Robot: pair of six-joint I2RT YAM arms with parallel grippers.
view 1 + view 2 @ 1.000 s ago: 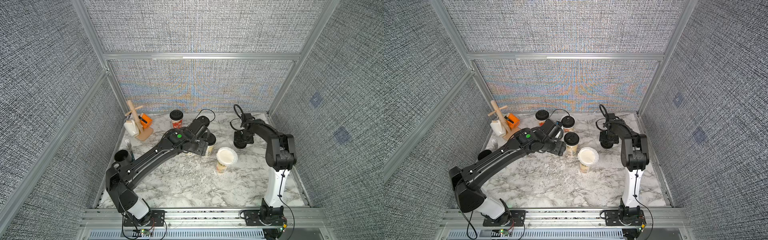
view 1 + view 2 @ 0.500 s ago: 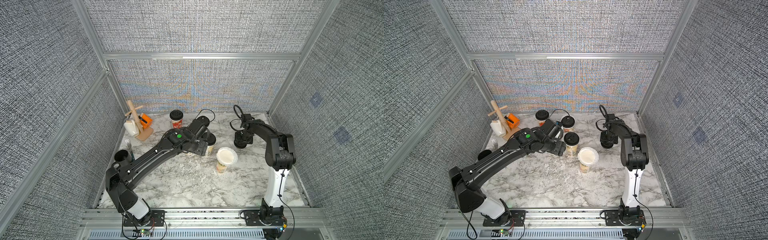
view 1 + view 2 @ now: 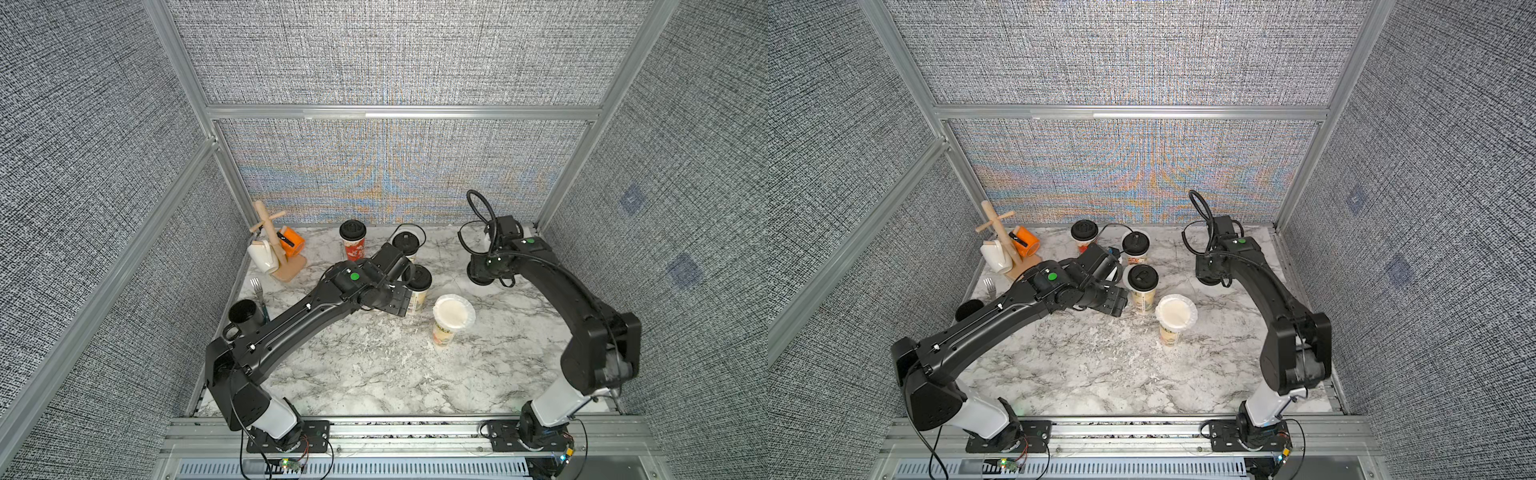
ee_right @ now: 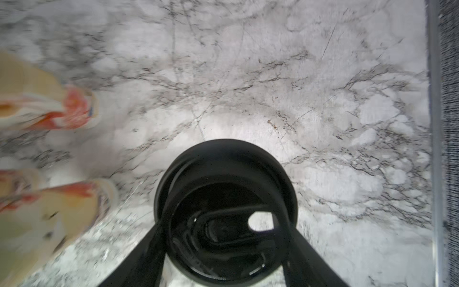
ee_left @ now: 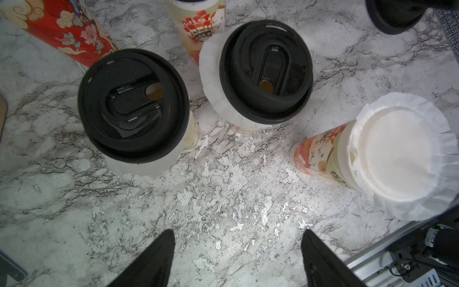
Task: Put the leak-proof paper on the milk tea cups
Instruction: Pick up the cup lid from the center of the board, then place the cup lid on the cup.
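We find the left gripper spread wide with nothing between its fingers, held over a bare patch of the marble table, just on the near side of the cluster of milk tea cups. The leak-proof paper shows best on the nearest cup, which stands a little apart towards the middle of the table. One whitish disc lies over its mouth, its pleated edge drooping past the rim all round, and no lid sits on it. Two cups beside it in the left wrist view wear black lids, each with a frill of the same paper poking out beneath on one side. Farther back, near the far wall, a red cup and a pale cup are lidded too; a white ring shows around the pale one's lid, but whether paper lies under the red one's we cannot tell. To the right, well apart from the cups, the right gripper has its fingers against opposite sides of a loose lid. That view is smeared, so it seems clamped on the lid, and the lid is held clear of the marble. At the far left stands a wooden mug tree, and nearer on that side a black mug sits beside a fork.
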